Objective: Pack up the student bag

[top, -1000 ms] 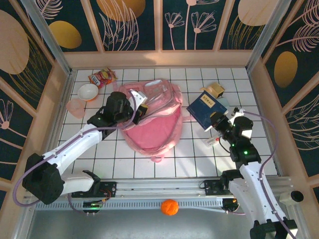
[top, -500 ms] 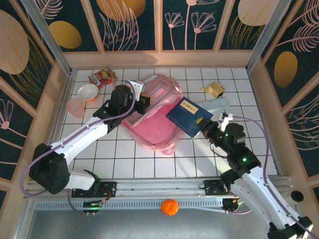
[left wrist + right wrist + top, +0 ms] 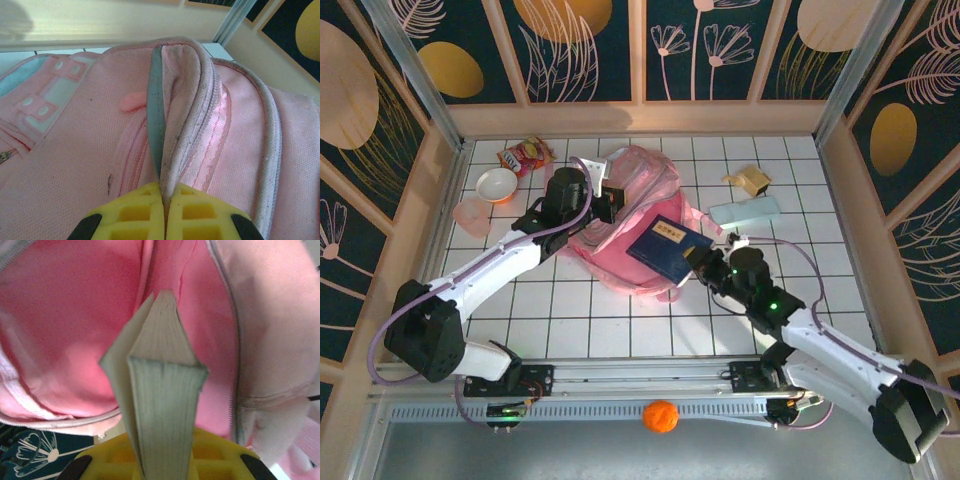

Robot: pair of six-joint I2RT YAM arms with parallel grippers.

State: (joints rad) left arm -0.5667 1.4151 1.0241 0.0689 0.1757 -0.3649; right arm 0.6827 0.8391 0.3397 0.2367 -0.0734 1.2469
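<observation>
The student bag (image 3: pixel 625 195), a large light-pink backpack, lies mid-table with its mouth held open toward the right arm. My left gripper (image 3: pixel 608 205) is shut on the bag's zippered rim (image 3: pixel 172 145), the yellow fingertips (image 3: pixel 137 210) pinching the fabric fold. A dark blue book (image 3: pixel 665 250) is held edge-on in my right gripper (image 3: pixel 698 263), which is shut on it. The book's front end sits at the bag's mouth. In the right wrist view the book's page edges (image 3: pixel 162 400) point into the bag's pink interior (image 3: pixel 75 315).
A bowl (image 3: pixel 497 184), a pink cup (image 3: pixel 470 215) and a snack packet (image 3: pixel 525 155) sit at the back left. A light blue case (image 3: pixel 745 212) and a small tan box (image 3: pixel 750 180) lie right of the bag. An orange ball (image 3: pixel 660 415) rests by the near rail.
My right arm has carried the book leftward from beside the bag to its mouth. The left gripper has pulled the bag's rim up and back, opening the bag.
</observation>
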